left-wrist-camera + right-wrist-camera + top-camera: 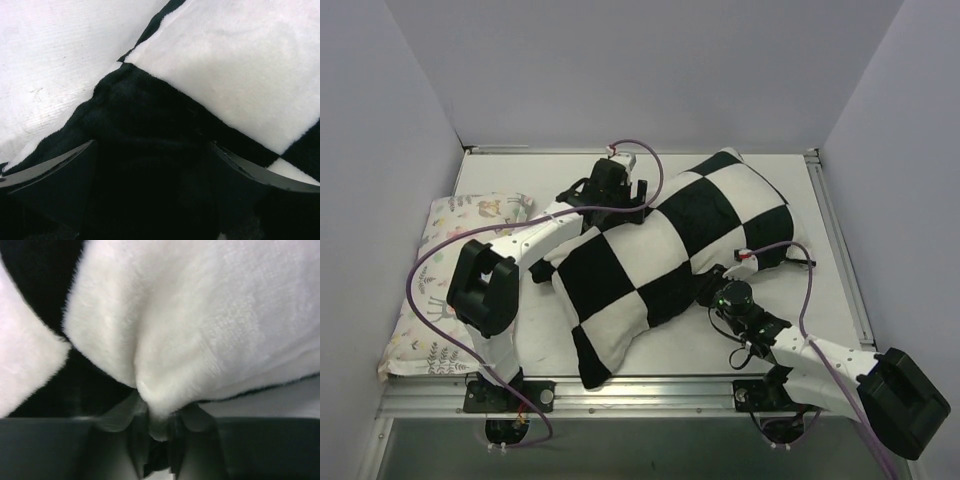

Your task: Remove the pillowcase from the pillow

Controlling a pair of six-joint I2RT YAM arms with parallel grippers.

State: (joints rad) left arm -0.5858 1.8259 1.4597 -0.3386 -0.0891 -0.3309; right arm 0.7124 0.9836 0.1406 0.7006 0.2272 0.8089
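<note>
Right fingers (pixel 200 420) clench 1 white fold at the near edge of the pillowcase (pixel 670 240), likely for pulling. Left fingers (pixel 55 170) stand released over its far black square, likely to pin it.

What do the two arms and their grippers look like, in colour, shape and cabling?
Both the left arm and the right arm have white links and bulky black joint housings. A purple cable loops along each. The left gripper has glossy black fingers; the right gripper looks dark too.

Pale lavender walls (pixel 620 60); white table (pixel 825 300); metal rail (pixel 650 392) along near edge.
</note>
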